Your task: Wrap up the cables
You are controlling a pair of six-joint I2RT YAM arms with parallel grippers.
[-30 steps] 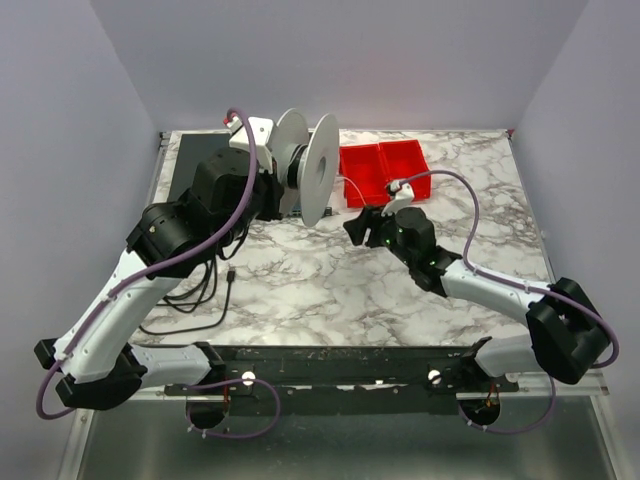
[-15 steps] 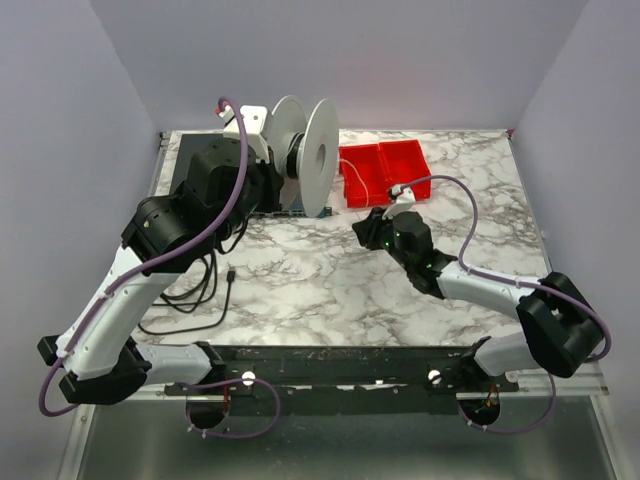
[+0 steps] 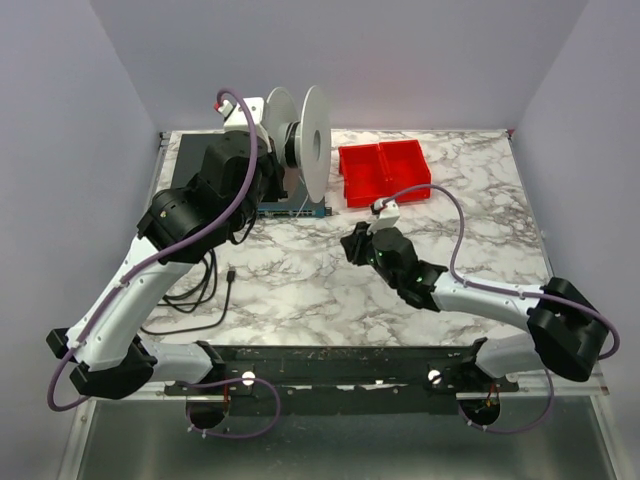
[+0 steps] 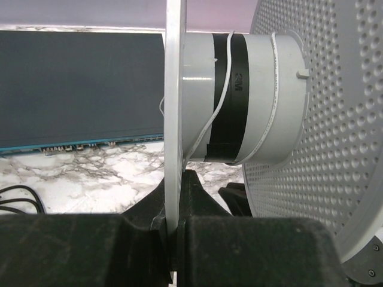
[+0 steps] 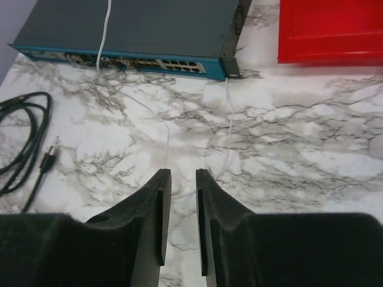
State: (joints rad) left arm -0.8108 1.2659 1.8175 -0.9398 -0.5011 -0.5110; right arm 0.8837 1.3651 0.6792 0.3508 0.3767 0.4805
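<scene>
Left tool (image 4: 173, 239) clenched on spool (image 3: 305, 130) flange, spool pulled back; cables (image 4: 275, 101) partly wound on hub, rest trailing across table (image 5: 299, 149). Right tool (image 5: 179, 179) shifted left, narrowed to a slit over loose strand; grasp unclear. Winding underway.

Red bins (image 3: 385, 172), teal-edged switch (image 5: 137, 24), black cords (image 3: 190, 295) on marble table (image 3: 300, 290).

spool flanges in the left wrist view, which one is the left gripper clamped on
The thin flange seen edge-on, left of the hub: it runs down between the fingers of the left gripper. The wide perforated flange on the right is not gripped.
</scene>
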